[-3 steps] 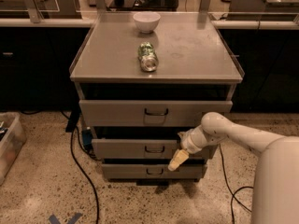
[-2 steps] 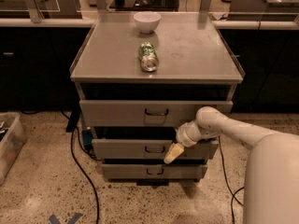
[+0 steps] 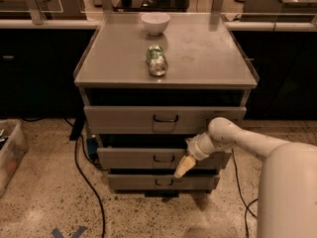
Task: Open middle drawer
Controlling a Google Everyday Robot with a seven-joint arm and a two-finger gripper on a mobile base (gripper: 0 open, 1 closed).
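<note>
The grey cabinet [image 3: 99,68] has three drawers stacked in front. The middle drawer [image 3: 124,158] is a medium-height grey front with a small dark wire handle [image 3: 163,158] at its centre. It stands slightly out from the cabinet, with a dark gap above it. My gripper [image 3: 184,166], cream-coloured at the tip, hangs from the white arm [image 3: 233,135] that comes in from the right. It sits in front of the middle drawer's lower edge, just right of and below the handle. Whether it touches the handle does not show.
The top drawer [image 3: 124,119] and the thin bottom drawer [image 3: 133,182] flank the middle one. A white bowl [image 3: 155,23] and a green can [image 3: 157,61] on its side lie on the cabinet top. A black cable [image 3: 84,177] and a plastic bin [image 3: 9,152] are at left.
The arm has swung a little to the left, bringing the gripper closer to the middle drawer's handle. The drawer fronts have not visibly moved.
</note>
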